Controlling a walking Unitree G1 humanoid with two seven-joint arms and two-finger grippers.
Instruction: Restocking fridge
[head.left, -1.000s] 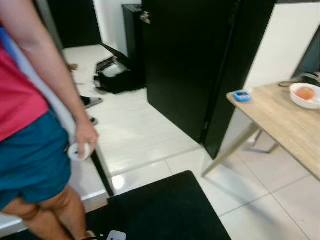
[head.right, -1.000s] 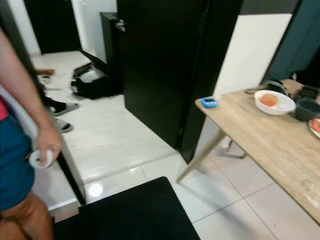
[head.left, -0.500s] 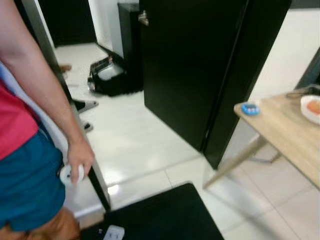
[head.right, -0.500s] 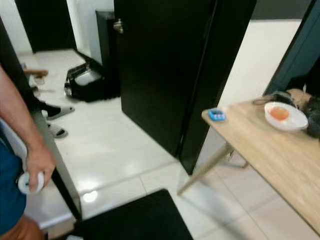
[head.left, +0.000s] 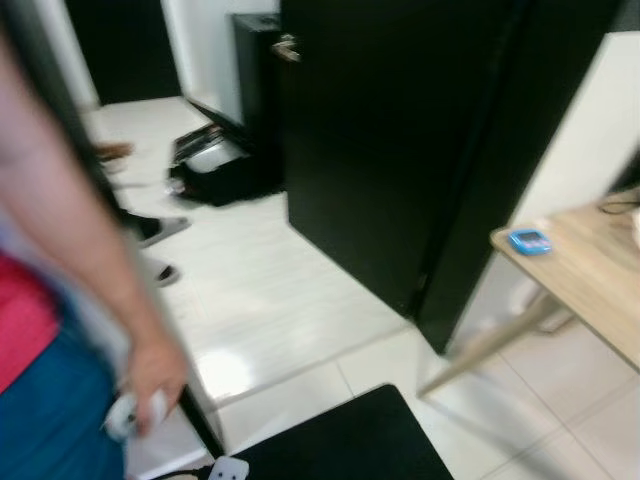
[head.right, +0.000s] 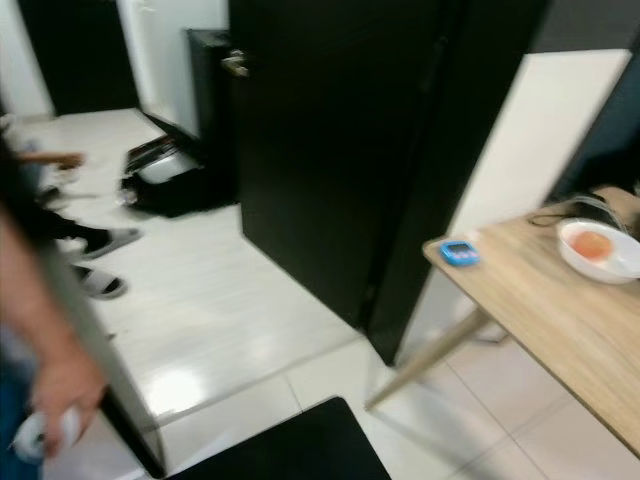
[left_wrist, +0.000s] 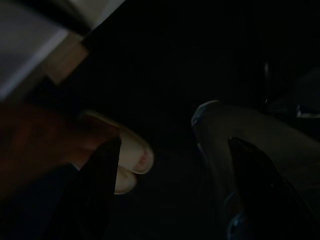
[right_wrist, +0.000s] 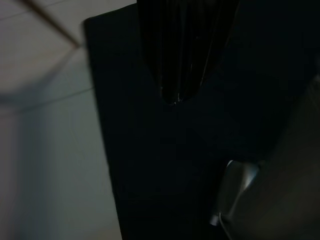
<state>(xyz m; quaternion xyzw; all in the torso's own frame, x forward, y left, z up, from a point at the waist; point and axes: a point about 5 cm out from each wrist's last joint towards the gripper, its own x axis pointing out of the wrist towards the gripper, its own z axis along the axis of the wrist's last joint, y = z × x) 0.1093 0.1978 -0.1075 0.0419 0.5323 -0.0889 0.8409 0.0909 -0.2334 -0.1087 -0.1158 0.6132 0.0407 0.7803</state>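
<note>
Camera view swung leftward, blurred; person's hand (head.left: 152, 375) lower in frame.

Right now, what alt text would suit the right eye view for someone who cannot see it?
Blurred room: a tall black door behind a white tiled floor, a wooden table at right with a white bowl. A person's hand at left holds something white.

Home interior: white tiled floor (head.left: 270, 290), black door (head.left: 370, 140), wooden desk (head.right: 560, 320) with bowl (head.right: 598, 248), slippers (head.right: 100, 262).

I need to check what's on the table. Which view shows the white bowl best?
The right eye view: the white bowl sits whole on the wooden table, something orange inside. The left eye view catches just a sliver at its right edge.
</note>
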